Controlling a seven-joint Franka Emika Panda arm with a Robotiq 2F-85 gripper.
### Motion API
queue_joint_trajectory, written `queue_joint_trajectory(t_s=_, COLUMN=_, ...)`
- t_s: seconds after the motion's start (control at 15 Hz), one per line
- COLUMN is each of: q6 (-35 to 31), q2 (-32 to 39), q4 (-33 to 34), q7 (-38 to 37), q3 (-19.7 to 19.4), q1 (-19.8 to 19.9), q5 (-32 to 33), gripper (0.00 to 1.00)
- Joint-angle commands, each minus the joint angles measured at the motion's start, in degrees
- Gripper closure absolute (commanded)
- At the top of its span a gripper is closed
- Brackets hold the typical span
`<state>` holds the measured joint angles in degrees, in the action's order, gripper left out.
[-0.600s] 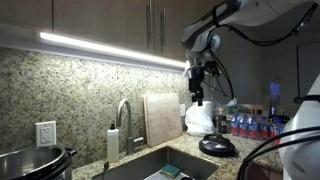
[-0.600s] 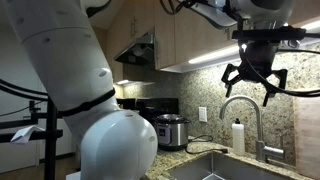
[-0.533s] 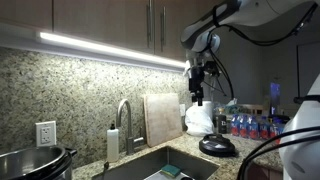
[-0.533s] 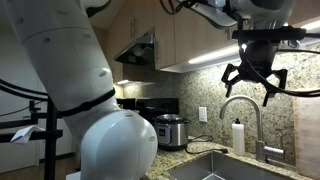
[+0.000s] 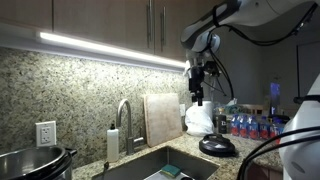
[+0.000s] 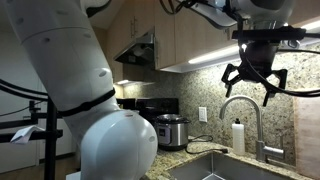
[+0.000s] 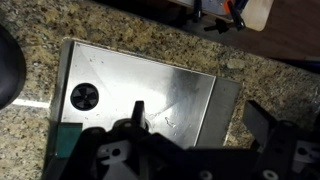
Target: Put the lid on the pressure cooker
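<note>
The black domed lid (image 5: 218,146) lies on the counter to the right of the sink; its edge shows at the left of the wrist view (image 7: 8,65). The shiny steel pressure cooker (image 5: 35,163) stands at the far left of the counter and also shows in an exterior view (image 6: 172,130) beyond the robot body. My gripper (image 5: 197,88) hangs high above the sink area, well above the lid and far from the cooker. It is open and empty in an exterior view (image 6: 254,85) and in the wrist view (image 7: 200,125).
A steel sink (image 7: 190,85) with a drain (image 7: 84,96) lies below the gripper. A faucet (image 5: 124,112), soap bottle (image 5: 113,143), cutting board (image 5: 162,118), white plastic bag (image 5: 199,120) and water bottles (image 5: 245,125) stand along the granite counter (image 5: 190,152).
</note>
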<state>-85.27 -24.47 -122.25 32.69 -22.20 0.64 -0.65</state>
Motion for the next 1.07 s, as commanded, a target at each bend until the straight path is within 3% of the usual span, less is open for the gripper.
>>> queue_joint_trajectory(t_s=0.0, q6=0.16, q2=0.44, q4=0.16, q7=0.75, q3=1.73, q1=2.18, q5=-0.66, gripper=0.0)
queue_joint_trajectory(t_s=0.2, q6=0.16, q2=0.44, q4=0.16, q7=0.75, q3=1.73, q1=2.18, q5=-0.66, gripper=0.0)
queue_joint_trajectory(t_s=0.47, q6=-7.27, q2=2.04, q4=-3.82, q7=-0.98, q3=3.24, q1=2.87, q5=-0.1, gripper=0.0)
queue_joint_trajectory(t_s=1.0, q6=-37.52, q2=5.27, q4=-18.45, q7=-11.41, q3=3.4, q1=9.75, q5=2.39, gripper=0.0)
